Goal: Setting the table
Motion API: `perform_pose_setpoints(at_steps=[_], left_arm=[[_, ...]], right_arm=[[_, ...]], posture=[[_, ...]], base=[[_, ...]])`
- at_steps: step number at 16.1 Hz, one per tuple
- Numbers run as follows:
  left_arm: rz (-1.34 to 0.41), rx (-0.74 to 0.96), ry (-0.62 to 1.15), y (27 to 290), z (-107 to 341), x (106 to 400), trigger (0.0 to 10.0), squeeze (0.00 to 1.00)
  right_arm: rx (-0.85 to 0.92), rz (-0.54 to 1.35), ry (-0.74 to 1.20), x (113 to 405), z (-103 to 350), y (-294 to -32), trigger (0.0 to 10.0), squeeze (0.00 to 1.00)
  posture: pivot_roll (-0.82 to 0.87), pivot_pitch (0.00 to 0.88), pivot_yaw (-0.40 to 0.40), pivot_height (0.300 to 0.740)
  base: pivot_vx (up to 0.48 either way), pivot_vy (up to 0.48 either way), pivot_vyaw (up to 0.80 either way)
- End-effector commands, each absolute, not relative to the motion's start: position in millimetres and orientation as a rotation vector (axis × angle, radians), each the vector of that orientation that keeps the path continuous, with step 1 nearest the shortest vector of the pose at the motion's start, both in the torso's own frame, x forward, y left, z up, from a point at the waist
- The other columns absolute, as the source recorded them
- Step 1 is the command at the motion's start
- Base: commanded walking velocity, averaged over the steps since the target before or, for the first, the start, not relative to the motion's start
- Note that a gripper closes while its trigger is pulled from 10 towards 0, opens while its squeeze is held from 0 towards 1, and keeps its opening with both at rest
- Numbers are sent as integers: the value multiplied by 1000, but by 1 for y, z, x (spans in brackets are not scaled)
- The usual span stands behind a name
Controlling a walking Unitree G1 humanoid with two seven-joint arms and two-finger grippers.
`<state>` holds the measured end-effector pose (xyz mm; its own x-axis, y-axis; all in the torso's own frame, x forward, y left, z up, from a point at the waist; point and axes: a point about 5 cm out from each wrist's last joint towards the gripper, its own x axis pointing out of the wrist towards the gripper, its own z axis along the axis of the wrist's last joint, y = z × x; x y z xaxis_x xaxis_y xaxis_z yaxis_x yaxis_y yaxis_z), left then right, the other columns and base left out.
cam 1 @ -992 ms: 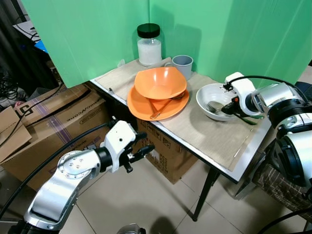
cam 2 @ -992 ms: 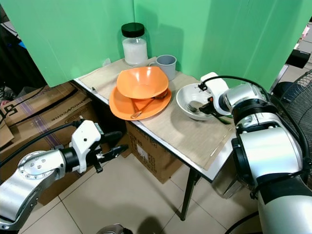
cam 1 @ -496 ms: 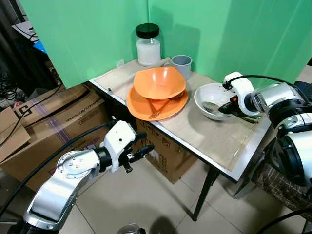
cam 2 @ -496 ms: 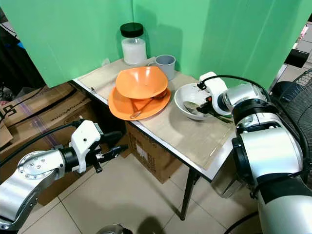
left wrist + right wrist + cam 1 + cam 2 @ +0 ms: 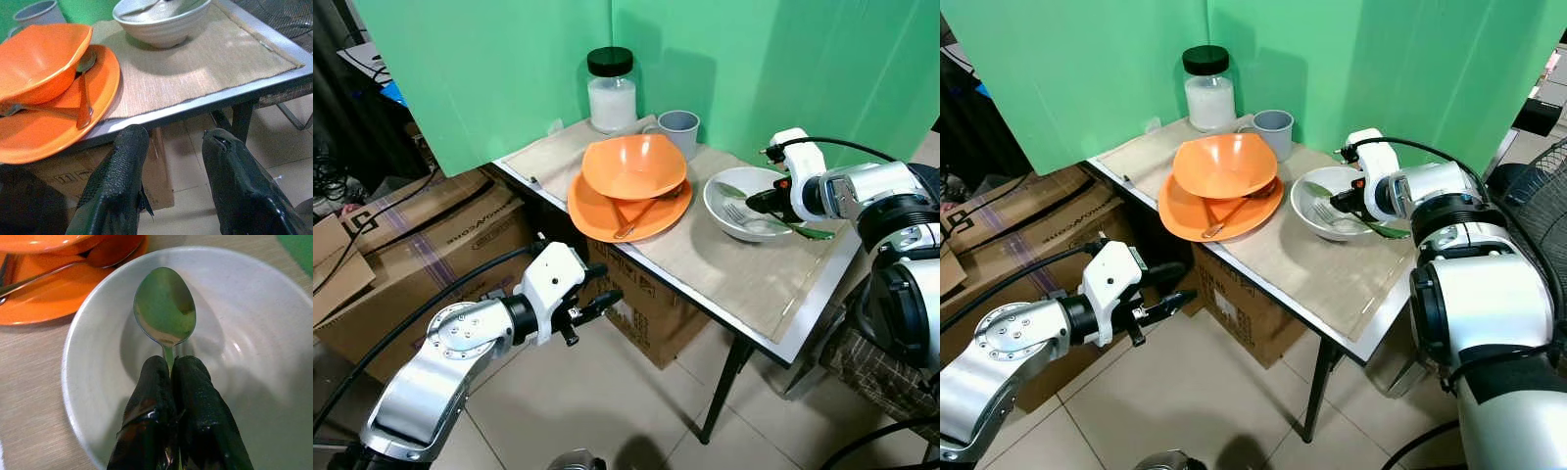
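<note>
in the left eye view the right gripper (image 5: 756,201) is hovering over the white bowl (image 5: 749,204) on the table (image 5: 705,264), with a fork (image 5: 739,214) lying inside, beside the orange plate (image 5: 628,204).

in the left wrist view the left gripper (image 5: 171,142) is held in front of the table edge, fingers apart.

in the right wrist view the right gripper's fingers (image 5: 151,396) are pinching the spoon (image 5: 165,311) by its handle above the bowl.

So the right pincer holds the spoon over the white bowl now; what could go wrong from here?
1. The right pincer pinches the spoon only by its thin neck, so it may twist or slip out.
2. A fork lies in the white bowl; the spoon could catch on it.
3. Pulling sideways might drag the bowl toward the orange plate.
</note>
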<state>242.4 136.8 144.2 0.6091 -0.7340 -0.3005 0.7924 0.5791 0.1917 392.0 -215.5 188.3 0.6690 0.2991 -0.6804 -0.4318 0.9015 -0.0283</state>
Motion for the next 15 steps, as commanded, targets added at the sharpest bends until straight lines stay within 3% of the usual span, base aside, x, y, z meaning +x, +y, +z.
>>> perform_pose_setpoints(at_steps=[1, 5, 9, 10, 11, 15], left_arm=[[-908, 344, 201, 137, 144, 244, 10000, 0], [-868, 339, 158, 134, 148, 248, 10000, 0], [-749, 304, 61, 126, 158, 260, 10000, 0], [-697, 298, 23, 123, 163, 264, 10000, 0], [-586, 293, -14, 125, 172, 269, 10000, 0], [-449, 250, -87, 131, 190, 264, 10000, 0]], right_arm=[[-181, 405, 653, 398, 200, -212, 0, 0], [-16, 333, 415, 408, 222, -213, 0, 0], [35, 355, 144, 411, 253, -215, 0, 0], [19, 367, 39, 405, 262, -216, 1882, 0], [-1, 353, -144, 374, 273, -210, 10000, 0], [25, 262, -269, 297, 256, -187, 10000, 0]], posture=[[46, 0, 59, 740], [56, 0, 46, 740], [57, 0, 39, 740], [55, 0, 39, 740], [38, 0, 52, 740], [38, 0, 52, 740]], base=[[0, 0, 0], [0, 0, 0], [0, 0, 0], [0, 0, 0], [0, 0, 0], [0, 0, 0]])
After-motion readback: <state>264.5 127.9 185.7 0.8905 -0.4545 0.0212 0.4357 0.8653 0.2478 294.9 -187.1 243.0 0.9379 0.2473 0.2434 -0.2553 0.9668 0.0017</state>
